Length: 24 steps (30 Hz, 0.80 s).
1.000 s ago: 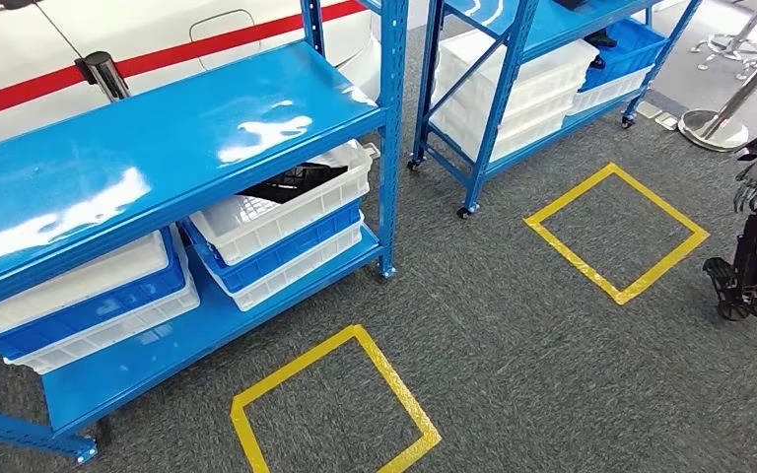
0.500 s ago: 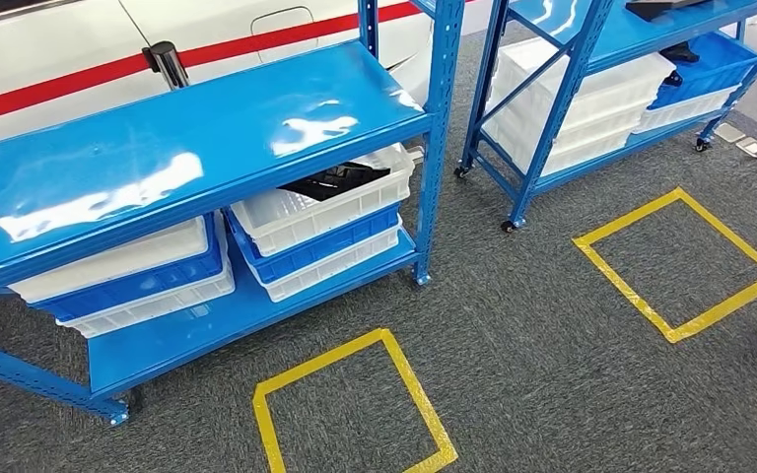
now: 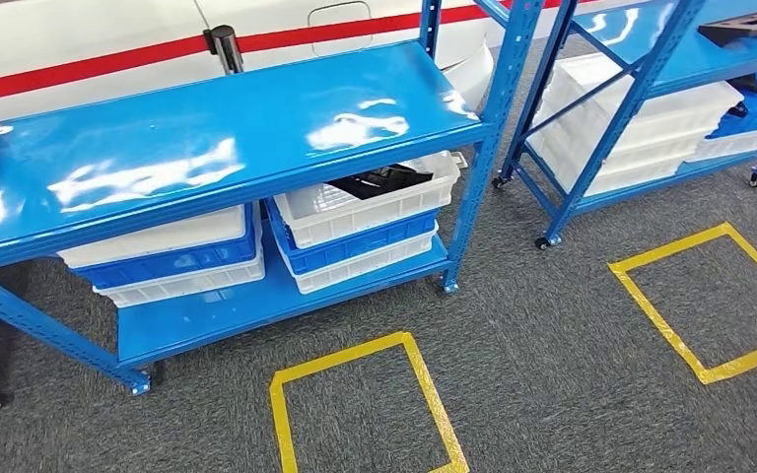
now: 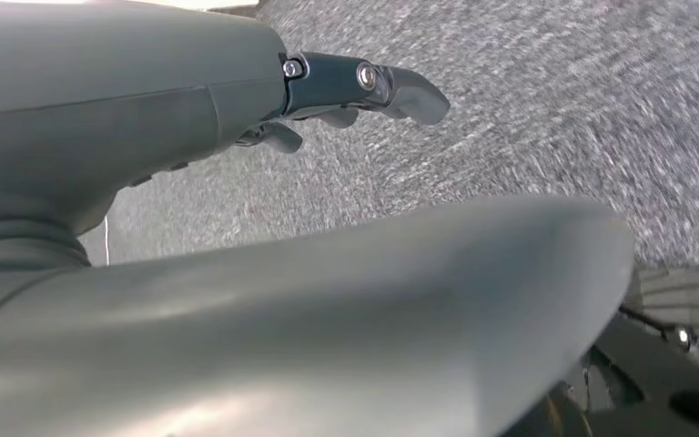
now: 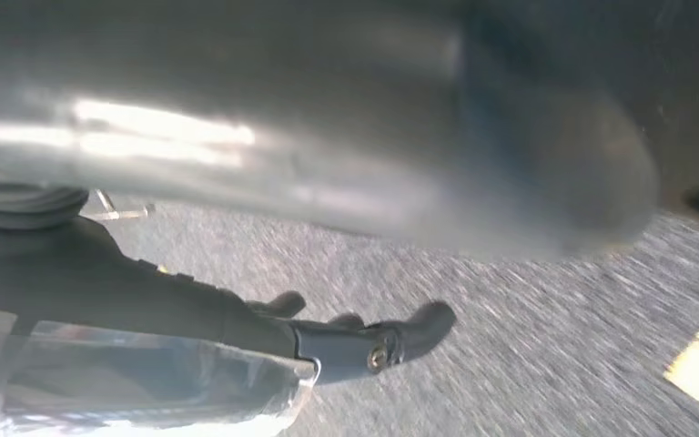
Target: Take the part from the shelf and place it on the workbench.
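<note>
A black part (image 3: 379,181) lies in the white crate (image 3: 375,202) under the shelf (image 3: 207,138) top, near its right post; open carpet (image 3: 552,345) lies before it. Both hands, left (image 4: 346,91) and right (image 5: 364,341), hang with fingers loosely spread, holding nothing.

The part (image 3: 379,181) lies in the top crate (image 3: 370,202) on the shelf's (image 3: 207,138) lower level, right of another crate stack (image 3: 163,261).

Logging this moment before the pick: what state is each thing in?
black part: lying in the top white crate, untouched
top white crate: stacked on the lower shelf, open-topped
upper shelf: bare, glossy
left hand: holds nothing, over carpet
right hand: holds nothing, over carpet
</note>
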Each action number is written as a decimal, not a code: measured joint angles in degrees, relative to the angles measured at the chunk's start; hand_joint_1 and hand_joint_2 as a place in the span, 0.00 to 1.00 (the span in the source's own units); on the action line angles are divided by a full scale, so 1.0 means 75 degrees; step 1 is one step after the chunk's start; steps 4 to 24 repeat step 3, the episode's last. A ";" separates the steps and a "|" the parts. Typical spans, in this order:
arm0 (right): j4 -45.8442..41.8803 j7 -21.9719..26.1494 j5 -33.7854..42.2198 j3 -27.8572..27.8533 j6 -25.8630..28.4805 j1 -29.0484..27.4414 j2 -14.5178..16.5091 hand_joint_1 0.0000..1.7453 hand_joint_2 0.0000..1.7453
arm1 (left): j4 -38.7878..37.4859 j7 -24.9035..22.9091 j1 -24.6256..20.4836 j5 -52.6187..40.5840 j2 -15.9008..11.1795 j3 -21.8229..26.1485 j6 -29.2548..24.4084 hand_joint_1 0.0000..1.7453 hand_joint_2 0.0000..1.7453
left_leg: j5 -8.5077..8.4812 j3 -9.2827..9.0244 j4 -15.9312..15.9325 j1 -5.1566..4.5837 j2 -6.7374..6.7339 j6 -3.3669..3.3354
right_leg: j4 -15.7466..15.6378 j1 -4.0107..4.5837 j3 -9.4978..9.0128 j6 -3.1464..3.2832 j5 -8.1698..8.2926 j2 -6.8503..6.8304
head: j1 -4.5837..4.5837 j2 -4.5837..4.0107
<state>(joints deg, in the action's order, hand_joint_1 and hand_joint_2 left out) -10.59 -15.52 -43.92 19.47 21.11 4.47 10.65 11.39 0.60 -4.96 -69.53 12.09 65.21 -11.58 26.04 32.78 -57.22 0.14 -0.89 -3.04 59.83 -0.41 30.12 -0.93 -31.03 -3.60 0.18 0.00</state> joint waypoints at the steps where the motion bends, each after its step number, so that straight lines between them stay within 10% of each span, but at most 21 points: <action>1: -0.0002 0.0009 -0.0017 0.0000 0.0007 0.0001 -0.0007 0.00 0.00 | 0.0000 0.0004 -0.0005 0.0010 0.0000 0.0000 0.0000 0.00 0.00 | -0.0028 -0.0031 0.0037 0.0029 0.0070 -0.0019 | 0.0358 -0.0012 0.0169 0.0019 -0.0176 0.0179 | 0.0019 0.0000; 3: -0.0001 0.0020 -0.0049 0.0000 0.0015 -0.0001 -0.0018 0.00 0.00 | 0.0000 0.0010 -0.0013 0.0033 -0.0002 0.0001 -0.0001 0.00 0.00 | -0.0031 -0.0027 0.0037 0.0022 0.0182 -0.0041 | 0.1122 -0.0035 0.0542 0.0073 -0.0507 0.0369 | 0.0040 0.0000; 24: -0.0001 0.0020 -0.0049 0.0000 0.0015 -0.0001 -0.0018 0.00 0.00 | 0.0000 0.0010 -0.0013 0.0033 -0.0002 0.0001 -0.0001 0.00 0.00 | -0.0031 -0.0027 0.0037 0.0022 0.0182 -0.0041 | 0.1122 -0.0035 0.0542 0.0073 -0.0507 0.0369 | 0.0040 0.0000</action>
